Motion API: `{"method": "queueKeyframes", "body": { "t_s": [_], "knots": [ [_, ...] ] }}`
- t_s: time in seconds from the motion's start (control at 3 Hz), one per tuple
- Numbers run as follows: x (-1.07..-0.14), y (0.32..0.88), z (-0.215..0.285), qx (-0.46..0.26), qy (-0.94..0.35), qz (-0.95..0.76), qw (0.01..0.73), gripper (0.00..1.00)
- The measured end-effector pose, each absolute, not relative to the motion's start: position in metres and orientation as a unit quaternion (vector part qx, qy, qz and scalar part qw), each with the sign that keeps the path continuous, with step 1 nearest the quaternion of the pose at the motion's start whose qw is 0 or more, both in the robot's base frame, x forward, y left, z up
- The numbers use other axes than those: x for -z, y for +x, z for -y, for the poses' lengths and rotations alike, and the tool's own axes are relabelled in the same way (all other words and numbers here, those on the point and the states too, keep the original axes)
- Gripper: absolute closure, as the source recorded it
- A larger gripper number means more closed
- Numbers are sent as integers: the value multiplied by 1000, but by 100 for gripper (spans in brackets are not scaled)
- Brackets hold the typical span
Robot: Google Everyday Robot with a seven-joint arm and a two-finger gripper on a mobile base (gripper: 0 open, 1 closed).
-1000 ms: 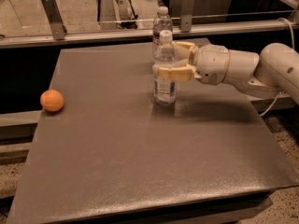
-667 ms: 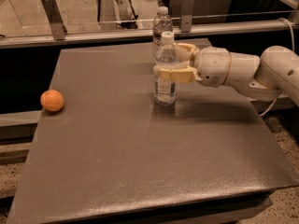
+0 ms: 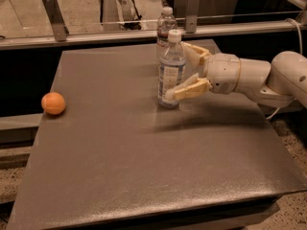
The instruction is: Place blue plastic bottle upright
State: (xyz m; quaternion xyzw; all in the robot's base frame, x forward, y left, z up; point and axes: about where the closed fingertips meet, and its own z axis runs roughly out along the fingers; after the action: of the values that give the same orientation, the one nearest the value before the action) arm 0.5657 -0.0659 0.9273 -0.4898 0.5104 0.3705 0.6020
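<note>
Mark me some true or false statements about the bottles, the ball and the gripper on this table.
1. The blue bottle stands upright on the table. True.
2. The gripper is over by the ball. False: it is at the blue bottle, open, with one finger on each side of it.
3. A second bottle stands just behind the blue bottle. True.
4. The ball lies between the two bottles. False: it sits alone near the table's left edge in the picture.
5. The blue bottle has no cap. False: its white cap is on.
</note>
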Motion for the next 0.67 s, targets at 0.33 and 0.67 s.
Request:
{"method": "queueKeyframes", "body": {
  "t_s": [0.33, 0.67],
  "knots": [
    [-924, 562, 100, -346, -493, -529, 598, 0],
    [-918, 554, 147, -316, -490, -561, 588, 0]
  ]
}}
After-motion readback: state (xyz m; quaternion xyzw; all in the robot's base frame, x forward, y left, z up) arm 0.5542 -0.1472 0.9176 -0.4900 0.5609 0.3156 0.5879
